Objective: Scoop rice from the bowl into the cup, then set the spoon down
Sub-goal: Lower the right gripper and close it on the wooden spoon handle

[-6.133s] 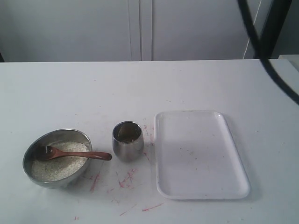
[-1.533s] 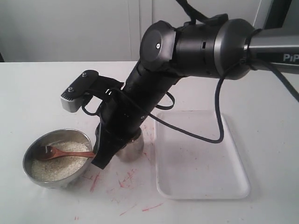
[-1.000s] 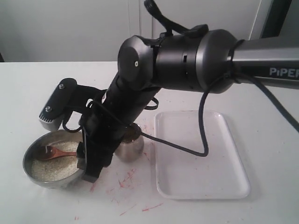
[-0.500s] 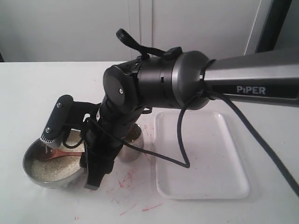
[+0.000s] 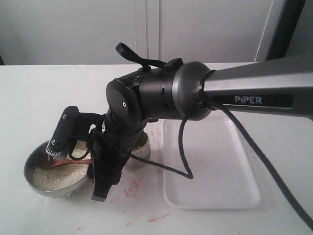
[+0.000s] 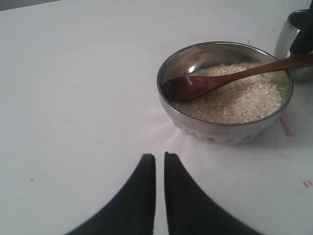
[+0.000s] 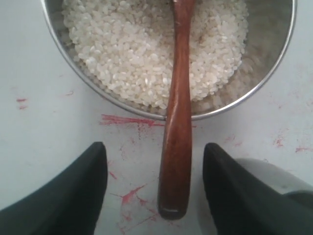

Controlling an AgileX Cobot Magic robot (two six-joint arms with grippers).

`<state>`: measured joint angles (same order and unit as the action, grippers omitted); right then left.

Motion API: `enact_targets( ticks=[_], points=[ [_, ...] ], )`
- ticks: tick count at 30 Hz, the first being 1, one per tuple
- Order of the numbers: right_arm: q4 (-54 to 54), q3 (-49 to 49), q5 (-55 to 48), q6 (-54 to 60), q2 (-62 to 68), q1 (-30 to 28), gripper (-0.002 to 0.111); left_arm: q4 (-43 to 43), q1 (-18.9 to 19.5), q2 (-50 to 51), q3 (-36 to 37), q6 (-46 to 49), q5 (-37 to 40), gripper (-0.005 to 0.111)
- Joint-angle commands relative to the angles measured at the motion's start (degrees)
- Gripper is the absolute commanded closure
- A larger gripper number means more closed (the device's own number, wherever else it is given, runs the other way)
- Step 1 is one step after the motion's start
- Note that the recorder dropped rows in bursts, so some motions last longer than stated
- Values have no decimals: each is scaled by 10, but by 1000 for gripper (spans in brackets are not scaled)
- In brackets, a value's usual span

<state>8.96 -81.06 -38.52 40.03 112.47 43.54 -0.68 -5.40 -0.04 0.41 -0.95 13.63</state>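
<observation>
Spoon (image 7: pixel 178 112) lies in bowl (image 7: pixel 275 54) of rice (image 7: pixel 122 54). Right gripper (image 7: pixel 155 191) wide open around handle, not touching. Left gripper (image 6: pixel 160 156) closed, empty.

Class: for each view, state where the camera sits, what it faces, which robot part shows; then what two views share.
Exterior view: raised, off the arms, facing down across the table at bowl and tray; the right arm shows.
Left wrist view: low, facing along the table at the bowl's side; the shut left gripper shows.
Right wrist view: facing steeply down on spoon and rice; the open right gripper straddles the handle.
Shared: both wrist views show bowl, rice and spoon.
</observation>
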Motion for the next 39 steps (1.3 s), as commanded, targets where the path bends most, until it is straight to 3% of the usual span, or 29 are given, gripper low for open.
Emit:
enact_targets(
  ticks=[1,24,39],
  points=[
    [-3,-4,5,-3,4,-1,53,-5,1,0,-4,-1,0,92],
    [-13,-17,9,-17,19,-1,60,-5,1,0,-4,-1,0,92],
    [-13,-17,8,-17,19,-1,79,-5,1,0,-4,-1,0,92]
  ],
)
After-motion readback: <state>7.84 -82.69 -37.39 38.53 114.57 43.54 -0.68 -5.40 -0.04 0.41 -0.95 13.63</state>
